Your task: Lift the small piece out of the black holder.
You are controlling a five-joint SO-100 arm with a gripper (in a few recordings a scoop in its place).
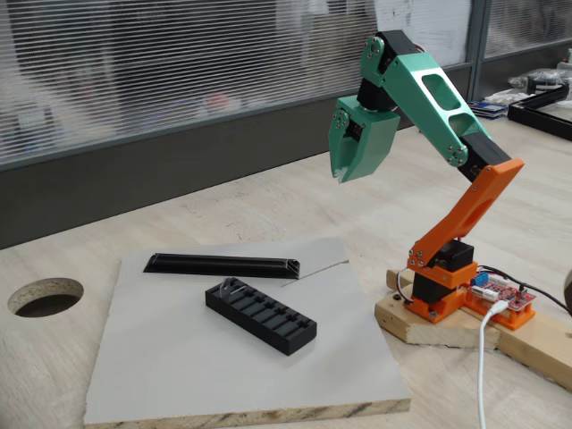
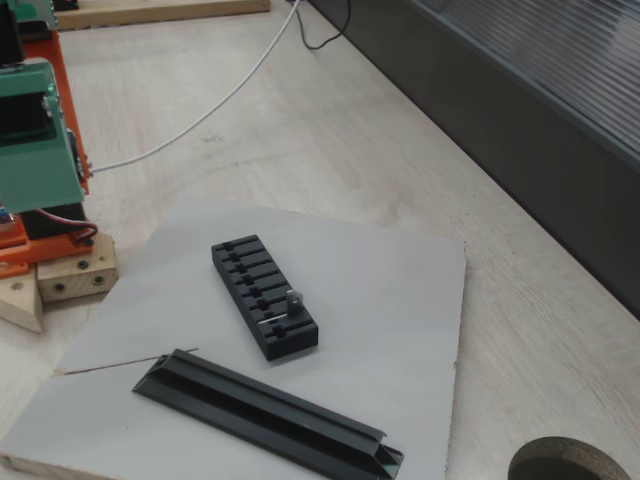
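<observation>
The black holder (image 1: 261,315) lies slantwise on a grey board (image 1: 179,366), its row of slots facing up. The small piece (image 1: 231,286), a tiny silvery bit, stands up out of a slot near the holder's left end in this fixed view. In the other fixed view the small piece (image 2: 294,298) pokes from the black holder (image 2: 264,297) near its lower end. My green gripper (image 1: 349,177) hangs high above the table, up and to the right of the holder, pointing down. Its fingers look closed together with nothing between them.
A longer black rail (image 1: 223,265) with angled ends lies behind the holder on the board. A round hole (image 1: 45,297) is cut in the table at the left. The arm's orange base (image 1: 442,286) sits on a wooden block at the right, with a white cable (image 2: 200,110) trailing off.
</observation>
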